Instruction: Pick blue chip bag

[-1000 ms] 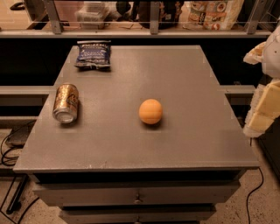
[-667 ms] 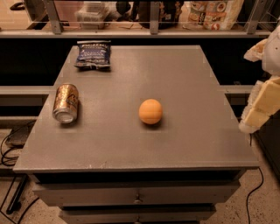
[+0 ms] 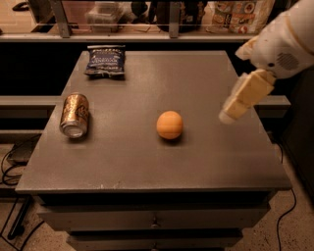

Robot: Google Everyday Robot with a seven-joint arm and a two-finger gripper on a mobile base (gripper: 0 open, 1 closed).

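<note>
The blue chip bag (image 3: 105, 61) lay flat at the table's (image 3: 196, 162) far left corner. My jaws hung over the right edge, well apart from it; they were fully open. I judged the bag light, crinkly and slippery, best pinched by a crimped edge

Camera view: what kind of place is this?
Likely an office snack area: grey drawer cabinet, packaged goods on the shelf behind, blue chip bag. The gripper hangs above the cabinet's right side.

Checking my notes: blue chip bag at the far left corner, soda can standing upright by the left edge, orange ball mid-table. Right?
No: the camera view shows the soda can lying on its side. The blue chip bag and orange ball are as stated; the hand hovers on the right.
</note>
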